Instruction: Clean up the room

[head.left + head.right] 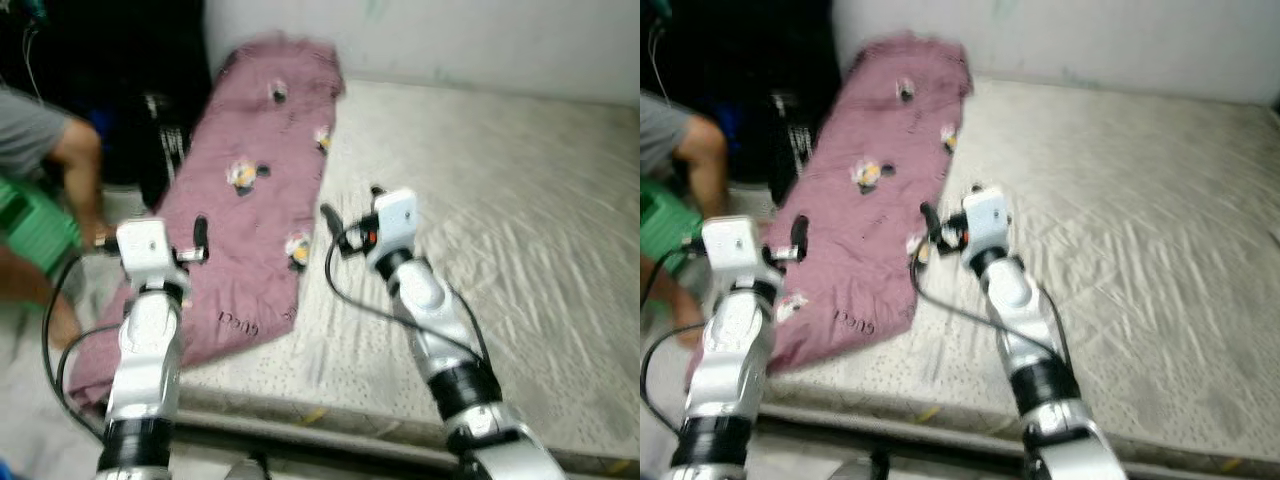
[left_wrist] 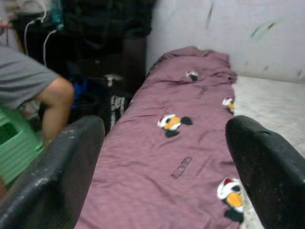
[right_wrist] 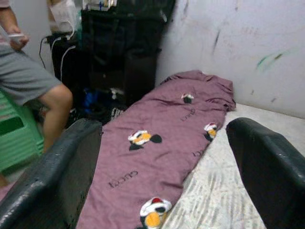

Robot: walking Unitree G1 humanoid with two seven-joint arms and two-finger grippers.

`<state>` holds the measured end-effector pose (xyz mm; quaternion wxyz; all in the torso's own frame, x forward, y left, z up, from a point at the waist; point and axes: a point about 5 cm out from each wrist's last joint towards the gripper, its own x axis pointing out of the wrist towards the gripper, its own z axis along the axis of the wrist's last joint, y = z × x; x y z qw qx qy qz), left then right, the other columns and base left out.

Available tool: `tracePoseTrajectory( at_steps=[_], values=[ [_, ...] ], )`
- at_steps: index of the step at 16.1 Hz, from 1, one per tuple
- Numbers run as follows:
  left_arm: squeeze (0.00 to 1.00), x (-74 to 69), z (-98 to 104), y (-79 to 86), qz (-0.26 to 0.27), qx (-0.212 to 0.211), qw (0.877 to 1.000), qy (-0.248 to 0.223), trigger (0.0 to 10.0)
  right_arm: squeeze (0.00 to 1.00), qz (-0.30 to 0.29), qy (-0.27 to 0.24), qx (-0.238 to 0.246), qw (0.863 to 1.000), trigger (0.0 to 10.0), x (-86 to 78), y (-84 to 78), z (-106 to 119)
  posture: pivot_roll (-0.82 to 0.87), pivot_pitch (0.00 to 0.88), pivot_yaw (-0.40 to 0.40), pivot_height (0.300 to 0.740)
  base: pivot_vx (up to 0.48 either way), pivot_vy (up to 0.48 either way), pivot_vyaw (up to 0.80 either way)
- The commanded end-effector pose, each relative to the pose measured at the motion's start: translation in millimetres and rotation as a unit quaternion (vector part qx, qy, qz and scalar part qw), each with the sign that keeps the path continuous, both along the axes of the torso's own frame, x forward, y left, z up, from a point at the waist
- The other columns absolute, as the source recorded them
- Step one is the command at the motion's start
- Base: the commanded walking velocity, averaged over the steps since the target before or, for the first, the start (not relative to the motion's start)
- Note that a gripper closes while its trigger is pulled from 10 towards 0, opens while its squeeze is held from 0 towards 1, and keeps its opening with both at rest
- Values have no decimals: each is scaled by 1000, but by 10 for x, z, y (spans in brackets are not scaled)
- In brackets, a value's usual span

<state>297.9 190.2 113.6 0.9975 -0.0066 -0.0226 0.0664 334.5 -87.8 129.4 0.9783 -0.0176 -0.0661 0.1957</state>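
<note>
While both arms reach forward over the near edge of the bed, spread along the left side of the mattress [image 1: 500, 200]: a long mauve blanket [image 1: 255, 215] printed with small cartoon figures and lettering, running from the upper centre of the left eye frame down to the lower left, its near end drooping over the mattress edge. Raised at the left of that frame, above the blanket's lower part: the left gripper [image 2: 167, 157], fingers [image 2: 62, 162] spread wide with nothing between them, blanket lying straight ahead and below in the left wrist frame. Raised near the centre of the left eye frame, just beside the blanket's right edge and over bare pale mattress: the right gripper [image 3: 164, 162], fingers [image 3: 57, 167] likewise spread wide and holding nothing, blanket stretching ahead toward the stained white wall [image 3: 248, 43]. Seated at the far left edge: a person [image 1: 35, 135] in grey shorts on a green stool [image 1: 35, 235], beside dark furniture [image 3: 124, 43] at the upper left. Somewhat blurred, both eye frames.
</note>
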Motion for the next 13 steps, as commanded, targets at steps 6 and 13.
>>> tracePoseTrajectory(
  at_steps=[6,13],
  values=[
    [0,14,6,-49,-12,2,1000,1,10000,0,-31,9,14,999,10000,22,-79,-22,-28,1,-29,740,0,0,0],
    [0,46,19,-84,-31,-7,1000,0,10000,0,-42,6,21,999,10000,36,-110,-7,-31,0,-21,740,0,274,0]
  ],
)
